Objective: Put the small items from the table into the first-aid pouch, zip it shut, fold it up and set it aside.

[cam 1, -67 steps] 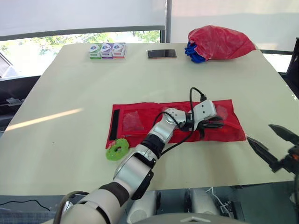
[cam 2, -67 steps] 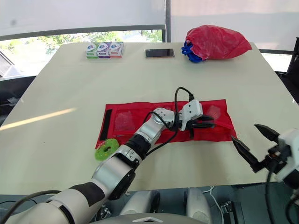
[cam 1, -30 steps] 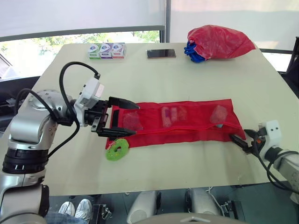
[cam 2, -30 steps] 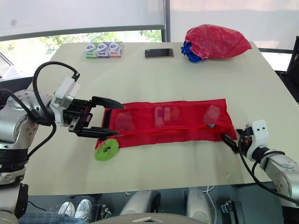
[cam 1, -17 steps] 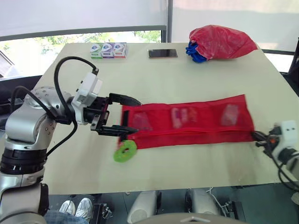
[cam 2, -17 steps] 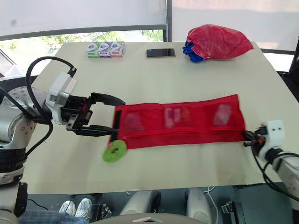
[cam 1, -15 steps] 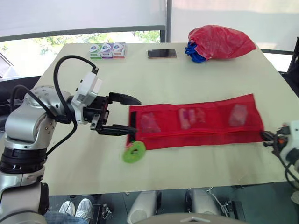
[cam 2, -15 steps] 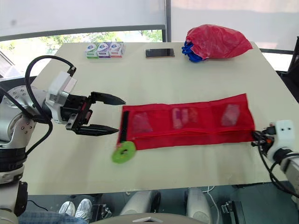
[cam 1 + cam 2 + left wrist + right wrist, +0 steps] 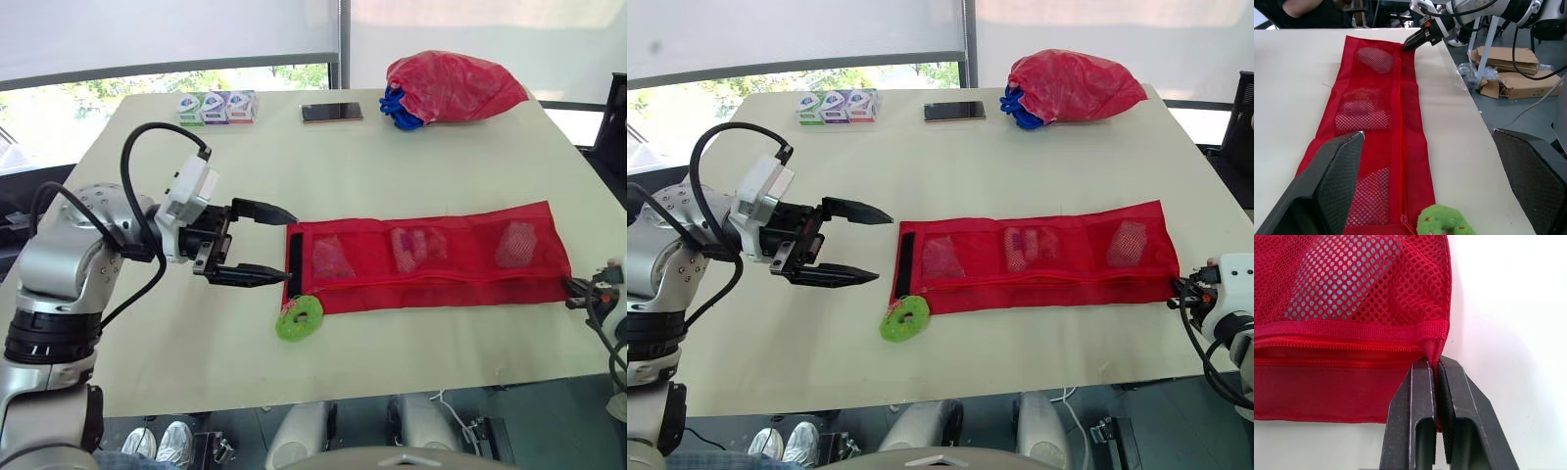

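The long red mesh pouch (image 9: 421,255) lies flat and unrolled along the near side of the beige table (image 9: 392,157). Its three pockets each hold something pale or pink, so the filling looks largely done. The zip line reads as open in the right wrist view, with the fuzzy green ring (image 9: 298,318) at its left end. Folding and setting aside are not yet done.

The left gripper (image 9: 884,247) hovers wide open just beside the pouch's black-edged left end. The right gripper (image 9: 1436,364) is clamped on the pouch's near right corner.

The mesh blurs what the pockets hold. Whether the three small boxes (image 9: 216,107) at the far edge also belong inside cannot be told.
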You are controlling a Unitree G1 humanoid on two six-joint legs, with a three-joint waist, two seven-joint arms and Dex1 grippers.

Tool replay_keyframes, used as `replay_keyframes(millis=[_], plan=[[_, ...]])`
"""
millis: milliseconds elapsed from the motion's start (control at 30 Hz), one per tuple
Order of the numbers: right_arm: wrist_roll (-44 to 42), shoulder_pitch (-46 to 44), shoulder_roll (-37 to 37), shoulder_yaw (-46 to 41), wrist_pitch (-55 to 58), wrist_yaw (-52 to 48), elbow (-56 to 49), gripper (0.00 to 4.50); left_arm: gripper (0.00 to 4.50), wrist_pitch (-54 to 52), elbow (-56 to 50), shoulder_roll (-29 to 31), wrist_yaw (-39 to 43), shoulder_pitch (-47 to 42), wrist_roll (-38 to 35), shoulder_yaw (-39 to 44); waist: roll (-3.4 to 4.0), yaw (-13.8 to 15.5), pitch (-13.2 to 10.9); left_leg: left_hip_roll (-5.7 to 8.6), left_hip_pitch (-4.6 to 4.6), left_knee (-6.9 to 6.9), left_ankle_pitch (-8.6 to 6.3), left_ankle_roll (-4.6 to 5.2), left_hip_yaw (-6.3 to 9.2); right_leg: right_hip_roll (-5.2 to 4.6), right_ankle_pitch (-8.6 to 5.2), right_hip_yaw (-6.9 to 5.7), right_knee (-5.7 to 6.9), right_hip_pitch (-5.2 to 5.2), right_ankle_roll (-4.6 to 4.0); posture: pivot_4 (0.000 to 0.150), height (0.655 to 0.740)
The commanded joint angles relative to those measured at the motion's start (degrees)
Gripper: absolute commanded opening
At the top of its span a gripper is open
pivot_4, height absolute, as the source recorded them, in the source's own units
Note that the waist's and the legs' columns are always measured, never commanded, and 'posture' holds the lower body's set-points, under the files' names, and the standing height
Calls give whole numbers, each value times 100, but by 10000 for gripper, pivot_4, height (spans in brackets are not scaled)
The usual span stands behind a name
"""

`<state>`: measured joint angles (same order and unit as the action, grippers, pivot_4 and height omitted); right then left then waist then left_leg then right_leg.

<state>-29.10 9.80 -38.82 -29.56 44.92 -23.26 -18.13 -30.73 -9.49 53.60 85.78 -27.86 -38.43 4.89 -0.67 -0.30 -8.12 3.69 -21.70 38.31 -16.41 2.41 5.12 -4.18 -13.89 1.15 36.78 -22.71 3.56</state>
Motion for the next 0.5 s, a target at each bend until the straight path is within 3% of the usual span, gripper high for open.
replay_keyframes(millis=[33,100,333,500], plan=[[27,9,-124,-279,-28,-22,-239,3681,45000,1,-130,39,-36,-47,-113,133,0,0,0,0,0,0,0,0,0,0,0,0,0,0,0,1500,7400],[47,15,-143,-288,-20,-28,-231,10574,45000,0,-128,35,-43,-63,-107,124,0,0,0,0,0,0,-1,1,-1,0,0,0,0,0,0,1500,7400],[272,5,-184,-359,30,147,-173,44814,45000,3,-97,38,-52,-129,-106,113,0,1,0,0,0,0,0,0,-1,-1,0,1,0,0,0,1500,7400],[57,103,-253,-522,-210,-276,-502,44814,45000,-31,44,66,-166,-17,-49,189,2,-4,-1,0,0,0,0,0,-1,-1,0,1,0,0,0,1500,7400]])
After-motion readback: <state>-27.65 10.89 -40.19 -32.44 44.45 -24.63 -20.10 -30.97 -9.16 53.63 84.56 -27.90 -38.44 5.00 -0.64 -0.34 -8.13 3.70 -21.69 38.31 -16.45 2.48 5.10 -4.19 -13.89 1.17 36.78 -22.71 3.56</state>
